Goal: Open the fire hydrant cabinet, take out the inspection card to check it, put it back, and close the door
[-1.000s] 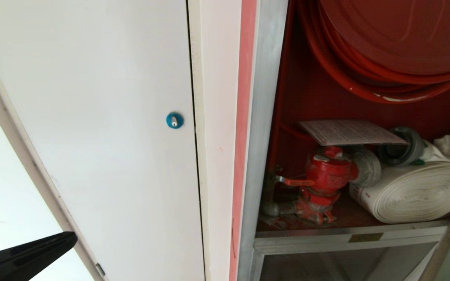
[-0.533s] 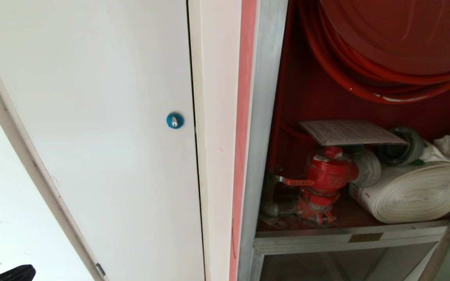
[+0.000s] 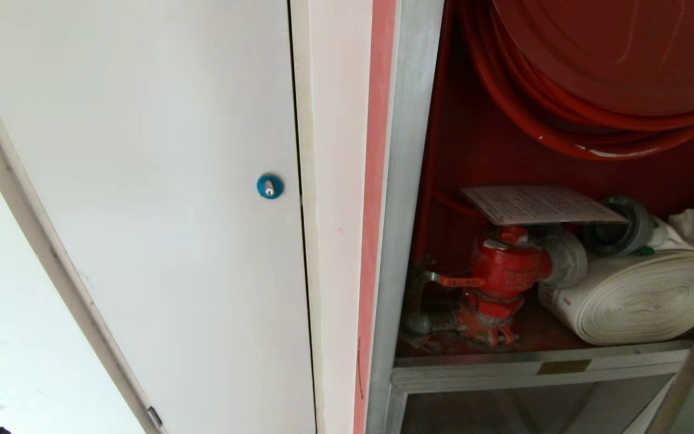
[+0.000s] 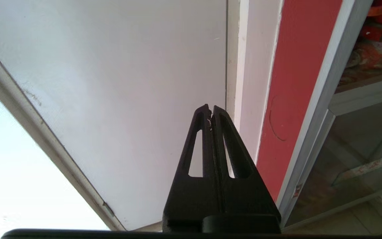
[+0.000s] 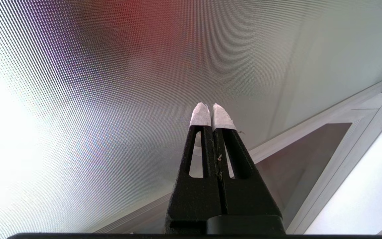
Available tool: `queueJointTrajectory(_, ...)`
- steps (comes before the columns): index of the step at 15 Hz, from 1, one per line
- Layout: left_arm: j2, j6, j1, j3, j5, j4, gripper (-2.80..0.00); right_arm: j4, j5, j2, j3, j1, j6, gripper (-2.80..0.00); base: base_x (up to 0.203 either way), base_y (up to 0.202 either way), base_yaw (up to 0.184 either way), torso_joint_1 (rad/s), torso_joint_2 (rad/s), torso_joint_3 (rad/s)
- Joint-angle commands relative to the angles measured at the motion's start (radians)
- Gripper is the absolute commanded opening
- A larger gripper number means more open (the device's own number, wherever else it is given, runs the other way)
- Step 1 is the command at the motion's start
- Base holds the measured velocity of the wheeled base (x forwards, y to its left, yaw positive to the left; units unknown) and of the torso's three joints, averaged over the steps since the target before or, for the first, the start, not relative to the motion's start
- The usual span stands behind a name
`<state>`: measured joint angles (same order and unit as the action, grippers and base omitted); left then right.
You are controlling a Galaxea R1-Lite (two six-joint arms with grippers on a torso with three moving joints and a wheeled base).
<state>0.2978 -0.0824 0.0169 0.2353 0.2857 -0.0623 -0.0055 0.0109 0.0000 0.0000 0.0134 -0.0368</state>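
Two jobs look done, since the fire hydrant cabinet (image 3: 410, 241) stands open and the inspection card (image 3: 540, 204) lies inside on the red valve (image 3: 506, 265), while both the left claw (image 4: 211, 111) and the right claw (image 5: 211, 109) are pressed together, holding nothing, and the door (image 5: 111, 83) is not yet closed.

Fire hydrant cabinet (image 3: 410, 181) with silver frame standing open, red inside, big red hose reel up top, inspection card (image 3: 540, 204) lying flat on the red valve, white with small print

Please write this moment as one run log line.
cabinet: open | card: lying on red valve | left gripper: shut, empty | right gripper: shut, empty
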Motion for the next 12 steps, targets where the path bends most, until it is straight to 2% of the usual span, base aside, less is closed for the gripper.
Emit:
queueJointTrajectory(1, -0.101, 0.010, 0.011, -0.047, -0.021, -0.001, -2.80, -0.001, 0.000, 0.002, 0.002, 0.000, 0.000, -2.80, 0.000, 0.000, 0.000, 0.000, 0.00, 0.000)
queueJointTrajectory(6, -0.286, 0.008, -0.019, -0.188, -0.072, 0.008, -2.80, -0.001, 0.000, 0.002, 0.002, 0.000, 0.000, -2.80, 0.000, 0.000, 0.000, 0.000, 0.00, 0.000)
queueJointTrajectory(9, -0.299, -0.004, -0.020, -0.229, -0.195, 0.002, -2.80, -0.001, 0.000, 0.002, 0.002, 0.000, 0.000, -2.80, 0.000, 0.000, 0.000, 0.000, 0.00, 0.000)
queueJointTrajectory(12, -0.299, -0.012, -0.020, -0.248, -0.261, 0.018, -2.80, -0.001, 0.000, 0.002, 0.002, 0.000, 0.000, -2.80, 0.000, 0.000, 0.000, 0.000, 0.00, 0.000)
